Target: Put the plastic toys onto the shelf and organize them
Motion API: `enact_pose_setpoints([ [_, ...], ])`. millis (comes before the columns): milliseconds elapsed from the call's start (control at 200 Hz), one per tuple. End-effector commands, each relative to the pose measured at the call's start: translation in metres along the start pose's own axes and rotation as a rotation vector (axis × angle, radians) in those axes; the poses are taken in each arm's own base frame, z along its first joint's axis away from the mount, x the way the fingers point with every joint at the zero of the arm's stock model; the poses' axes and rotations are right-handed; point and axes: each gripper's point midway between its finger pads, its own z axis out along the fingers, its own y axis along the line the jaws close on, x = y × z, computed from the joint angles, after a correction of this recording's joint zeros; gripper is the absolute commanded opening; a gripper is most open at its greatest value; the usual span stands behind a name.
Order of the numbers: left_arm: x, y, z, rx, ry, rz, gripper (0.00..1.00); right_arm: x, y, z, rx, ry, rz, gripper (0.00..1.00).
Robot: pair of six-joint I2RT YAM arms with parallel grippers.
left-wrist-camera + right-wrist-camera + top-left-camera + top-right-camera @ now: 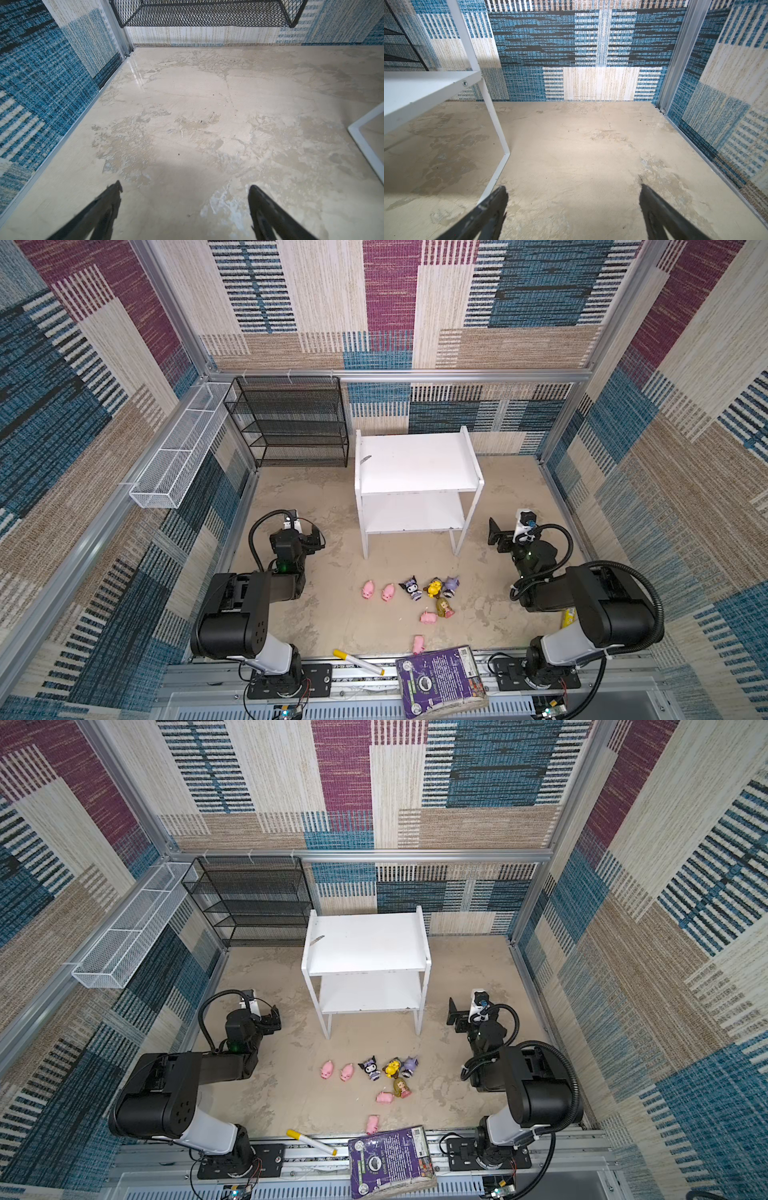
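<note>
Left gripper (313,538) and right gripper (496,537), jaws apart and empty, flank the shelf (415,464); the plastic toys (433,588) lie on the floor (328,618) behind both grippers, pigs (368,589) nearer the left arm.

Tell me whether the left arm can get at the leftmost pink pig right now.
Probably yes. The left claw is open and empty, and only bare floor lies between it and the leftmost pig, which lies apart from the next pig. The claw faces away, so the arm must turn.
</note>
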Motion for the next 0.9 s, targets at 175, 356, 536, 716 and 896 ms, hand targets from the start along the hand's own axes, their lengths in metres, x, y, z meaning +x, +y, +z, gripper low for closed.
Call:
enact_pose_setpoints([
  [175,-0.025,0.031,-0.013,-0.172,0.017,-0.082,0.98,-0.008,0.002,0.001,-0.012,-0.029,-0.007,1.00],
  [356,-0.028,0.071,-0.033,-0.457,0.148,-0.182,0.98,-0.008,0.002,0.001,-0.012,-0.029,-0.006,1.00],
  [536,-0.020,0.092,-0.070,-0.665,0.329,-0.286,0.98,-0.008,0.002,0.001,-0.013,-0.028,-0.005,1.00],
  [716,-0.014,0.074,-0.093,-0.601,0.454,-0.337,0.98,-0.009,0.002,0.001,-0.013,-0.031,-0.005,1.00],
  [896,-0.011,0.042,-0.117,-0.395,0.521,-0.403,0.98,-0.010,0.002,0.001,-0.021,-0.032,-0.006,1.00],
])
